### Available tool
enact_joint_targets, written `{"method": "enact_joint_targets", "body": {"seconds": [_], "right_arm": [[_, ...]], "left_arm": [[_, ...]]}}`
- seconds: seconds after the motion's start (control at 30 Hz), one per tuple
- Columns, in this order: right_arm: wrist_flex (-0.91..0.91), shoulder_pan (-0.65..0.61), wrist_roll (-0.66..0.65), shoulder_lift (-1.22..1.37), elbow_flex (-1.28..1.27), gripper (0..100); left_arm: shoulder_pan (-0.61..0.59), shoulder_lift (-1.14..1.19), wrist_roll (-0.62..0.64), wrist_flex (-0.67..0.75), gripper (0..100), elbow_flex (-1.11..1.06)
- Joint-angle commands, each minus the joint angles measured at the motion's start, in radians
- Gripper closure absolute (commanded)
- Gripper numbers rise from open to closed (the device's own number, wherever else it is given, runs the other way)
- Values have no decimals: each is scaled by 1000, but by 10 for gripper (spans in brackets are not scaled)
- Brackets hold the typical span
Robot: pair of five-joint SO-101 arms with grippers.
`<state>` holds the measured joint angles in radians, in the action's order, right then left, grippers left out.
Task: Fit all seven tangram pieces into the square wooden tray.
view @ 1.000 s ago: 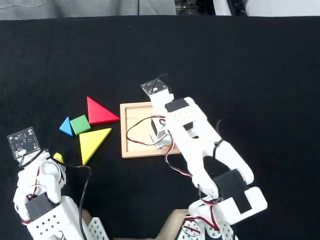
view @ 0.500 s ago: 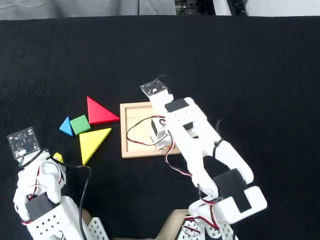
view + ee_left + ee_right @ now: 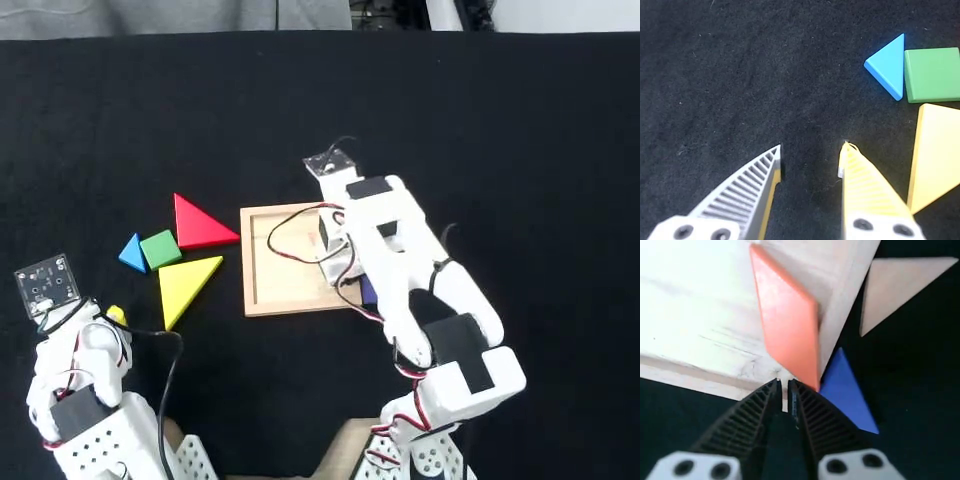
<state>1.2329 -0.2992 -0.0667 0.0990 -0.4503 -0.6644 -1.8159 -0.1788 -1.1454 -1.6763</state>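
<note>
The square wooden tray lies mid-table, and my right arm reaches over its right side. An orange parallelogram rests inside the tray, tilted against its wall. My right gripper is shut and empty, just in front of that piece. A dark blue triangle and a pale triangle lie outside the tray wall. Left of the tray are a red triangle, a yellow triangle, a green square and a light blue triangle. My left gripper hangs open above bare cloth near them.
Black cloth covers the whole table. My left arm's base sits at the near left, my right arm's base at the near middle. The dark blue triangle peeks out beside the right arm.
My right arm has swung to the right across the tray, uncovering more of the tray floor. The left arm and the loose pieces have stayed put.
</note>
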Motion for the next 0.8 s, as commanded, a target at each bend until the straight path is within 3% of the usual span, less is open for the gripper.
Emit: {"method": "enact_joint_targets", "body": {"seconds": [0.0,0.27,0.6,0.77], "right_arm": [[40,-54,-9,-24,56,962],[-112,77,-8,-153,13,963],[-120,-66,-9,-56,73,963],[-127,-80,-9,-41,116,963]], "left_arm": [[8,-3,0,-3,806,-7],[8,-3,0,-3,806,-7],[8,-3,0,-3,807,-7],[8,-3,0,-3,808,-7]]}}
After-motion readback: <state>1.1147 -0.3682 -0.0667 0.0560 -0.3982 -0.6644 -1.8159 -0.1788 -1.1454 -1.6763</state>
